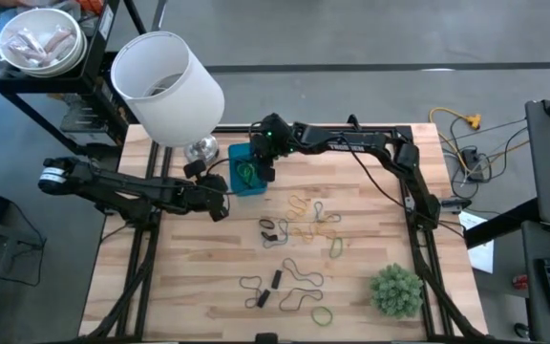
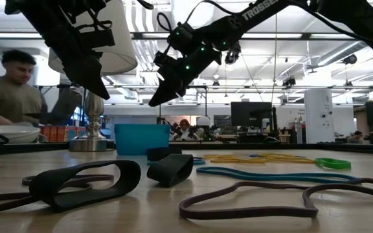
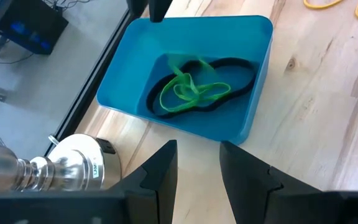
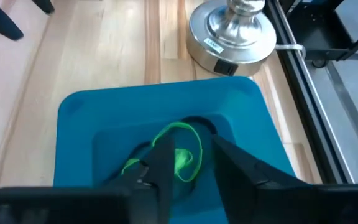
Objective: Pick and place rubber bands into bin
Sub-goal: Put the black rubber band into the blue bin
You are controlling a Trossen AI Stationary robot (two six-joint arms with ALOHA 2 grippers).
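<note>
The right gripper [image 4: 185, 163] hangs right over the blue bin [image 1: 248, 168], its fingers parted with a gap between them and nothing pinched. Its wrist view looks straight down on a green rubber band [image 4: 179, 149] lying loose on the bin floor. The left wrist view shows whole what that one partly hides: a black band [image 3: 229, 87] under the green one. The left gripper [image 1: 220, 203] waits just beside the bin, jaws part open and empty. The overhead view shows the other rubber bands [image 1: 304, 234] scattered on the table [image 1: 380, 220], well away from the bin, with a lamp base [image 1: 201, 149] beside it.
</note>
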